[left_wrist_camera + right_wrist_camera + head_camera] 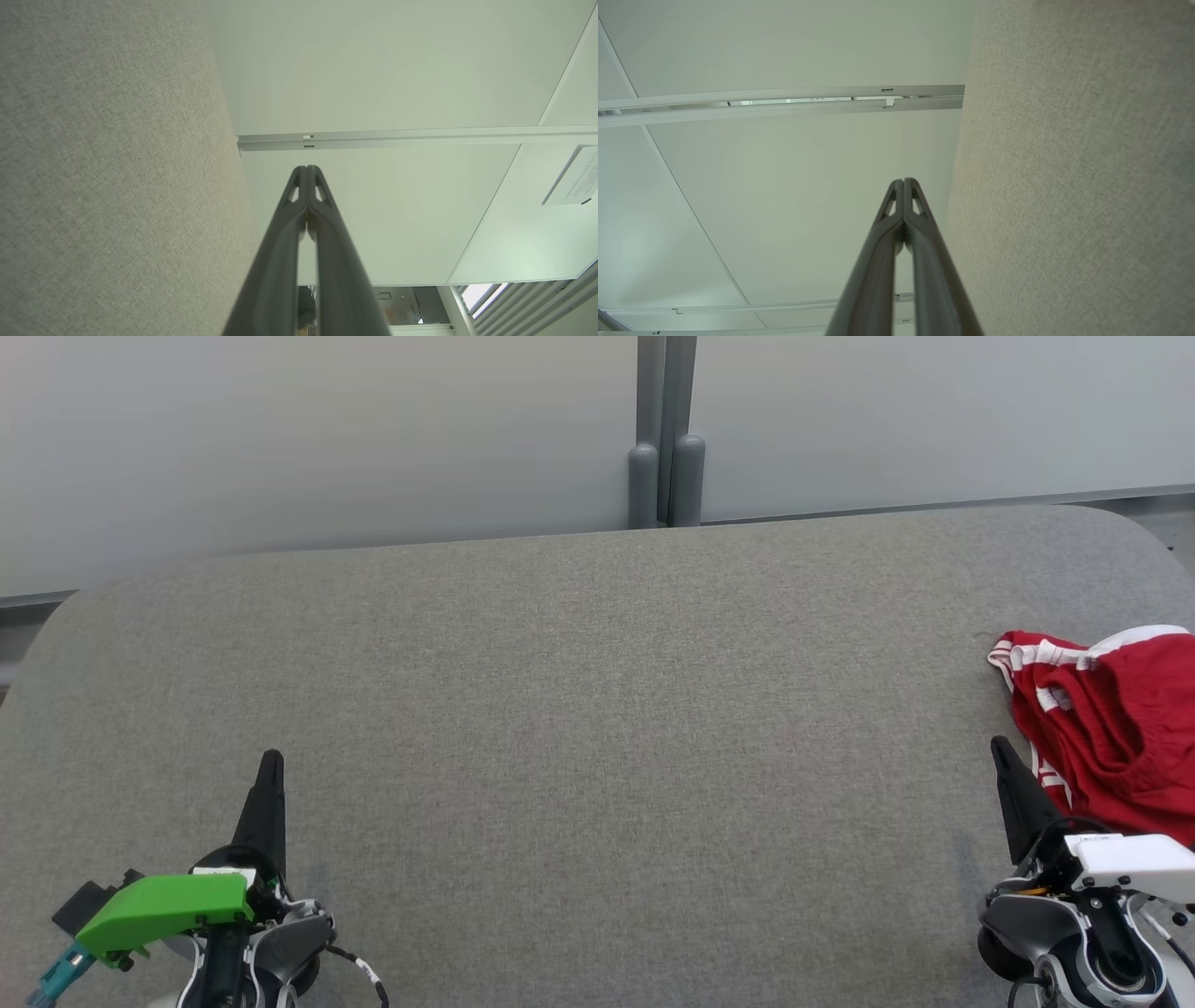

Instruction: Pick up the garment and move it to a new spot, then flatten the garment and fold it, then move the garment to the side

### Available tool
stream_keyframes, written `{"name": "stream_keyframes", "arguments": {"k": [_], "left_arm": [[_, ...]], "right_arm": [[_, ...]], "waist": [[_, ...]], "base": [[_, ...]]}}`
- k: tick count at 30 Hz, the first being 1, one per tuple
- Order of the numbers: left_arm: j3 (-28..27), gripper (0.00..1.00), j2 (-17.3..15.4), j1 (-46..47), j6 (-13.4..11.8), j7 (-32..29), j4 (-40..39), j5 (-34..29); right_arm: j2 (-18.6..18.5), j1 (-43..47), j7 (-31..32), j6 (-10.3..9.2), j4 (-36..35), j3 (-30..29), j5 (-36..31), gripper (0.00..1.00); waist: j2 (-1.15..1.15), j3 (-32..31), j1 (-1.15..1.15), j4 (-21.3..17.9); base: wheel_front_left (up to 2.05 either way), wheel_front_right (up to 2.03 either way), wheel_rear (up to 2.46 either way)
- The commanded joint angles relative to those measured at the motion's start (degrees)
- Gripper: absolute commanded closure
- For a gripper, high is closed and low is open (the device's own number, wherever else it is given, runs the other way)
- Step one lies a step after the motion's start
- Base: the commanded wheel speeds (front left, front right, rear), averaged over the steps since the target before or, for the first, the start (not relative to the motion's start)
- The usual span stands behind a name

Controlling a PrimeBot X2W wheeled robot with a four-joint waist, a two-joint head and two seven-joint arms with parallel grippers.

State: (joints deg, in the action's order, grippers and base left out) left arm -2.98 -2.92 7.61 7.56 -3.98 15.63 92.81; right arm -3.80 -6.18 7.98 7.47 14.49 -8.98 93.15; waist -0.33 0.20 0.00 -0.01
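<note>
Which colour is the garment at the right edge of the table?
Red with white stripes; the garment shows best in the head view.

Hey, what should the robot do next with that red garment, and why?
Probably open the right end effector and reach toward the red garment: it lies crumpled at the table's right edge, just beside that end effector, which is shut and empty.

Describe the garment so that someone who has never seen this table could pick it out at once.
Start at the wide grey fabric-covered table. Go to its right edge, where the garment lies crumpled just beside the right claw. It is bright red with white striped trim, unlike the grey surface and the dark claw.
</note>
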Motion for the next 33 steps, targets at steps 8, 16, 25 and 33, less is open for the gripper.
{"name": "stream_keyframes", "arguments": {"k": [8,16,25,33], "left_arm": [[-0.2,1.0,0.0,0.7,0.1,-0.2,0.1,-0.1],[-0.2,1.0,0.1,0.7,0.1,-0.2,0.1,-0.1],[-0.2,1.0,0.1,0.7,0.1,-0.2,0.1,-0.1],[-0.2,1.0,0.1,0.7,0.1,-0.3,0.1,-0.1]], "right_arm": [[0.1,-0.6,0.3,0.04,0.1,-0.3,-0.5,1.0],[0.2,-0.6,0.4,0.04,0.1,-0.4,-0.6,1.0],[0.2,-0.6,0.5,0.04,0.1,-0.5,-0.7,1.0],[0.3,-0.6,0.5,0.04,0.1,-0.6,-0.7,1.0]], "waist": [[0.33,0.0,0.0,0.0],[0.33,0.0,0.0,0.0],[0.33,0.0,0.0,0.0],[0.33,0.0,0.0,0.0]], "base": [[0.0,0.0,0.0],[0.0,0.0,0.0],[0.0,0.0,0.0],[0.0,0.0,0.0]]}}
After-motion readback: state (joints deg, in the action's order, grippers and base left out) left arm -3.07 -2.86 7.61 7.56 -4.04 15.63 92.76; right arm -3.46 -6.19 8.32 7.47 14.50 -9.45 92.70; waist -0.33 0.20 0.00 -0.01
